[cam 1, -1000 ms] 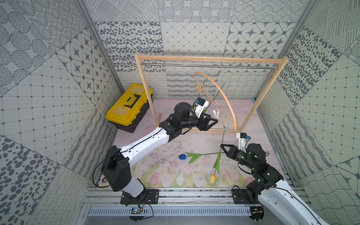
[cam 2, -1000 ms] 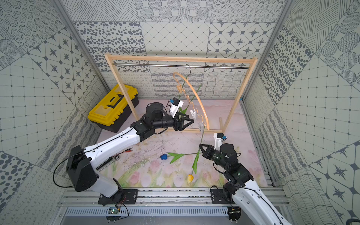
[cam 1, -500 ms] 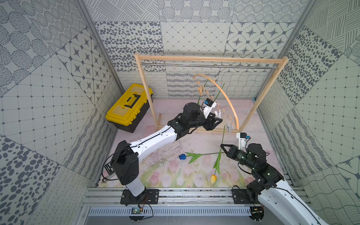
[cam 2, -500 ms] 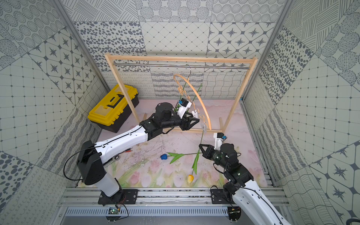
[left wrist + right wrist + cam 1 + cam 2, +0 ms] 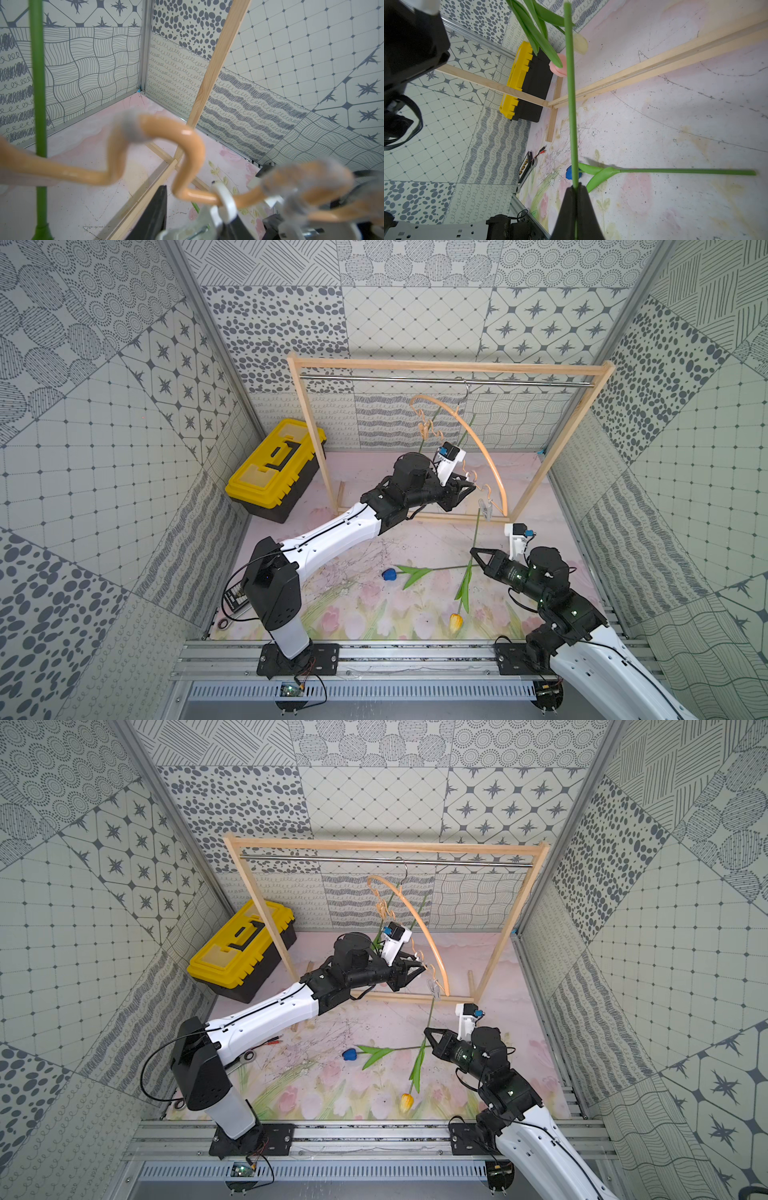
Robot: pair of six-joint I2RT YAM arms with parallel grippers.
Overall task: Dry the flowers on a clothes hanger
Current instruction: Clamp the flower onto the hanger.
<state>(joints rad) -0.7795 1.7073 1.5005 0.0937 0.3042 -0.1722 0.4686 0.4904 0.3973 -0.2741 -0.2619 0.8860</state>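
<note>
Clenched on the green stem of the yellow-orange tulip (image 5: 464, 591), my right gripper (image 5: 473, 551) pinches it partway along. In the right wrist view the stem runs straight out of my pressed-together fingertips (image 5: 571, 199). Reading the mat (image 5: 436, 531) as a dial with twelve at the back wall, this grip sits at about four o'clock. The tulip's head points down toward six, over the mat's printed flowers. Its upper end reaches toward two o'clock, just beside the lowest clothespin (image 5: 485, 509) of the clothes hanger (image 5: 478, 443). Whether that pin bites the stem I cannot tell.

My left gripper (image 5: 468, 488) is up at about one o'clock, against the hanger's wavy lower bar. In the left wrist view one black finger (image 5: 160, 207) stands beside a pale pin hung from the bar by a white ring, the next pin up from the lowest, with a bit of green stem just behind it. The other finger is mostly hidden, so I cannot tell whether these jaws squeeze the pin or stand free of it.

The hanger hangs by its silver hook from the metal rod (image 5: 374, 378) of the light-wood frame (image 5: 415, 364) at twelve. By it the cream-white tulip (image 5: 580, 42) and the pink tulip (image 5: 557, 67) hang head down. The blue tulip (image 5: 415, 570) lies flat near the mat's centre, head toward nine. A yellow toolbox (image 5: 274, 472) sits at ten.
</note>
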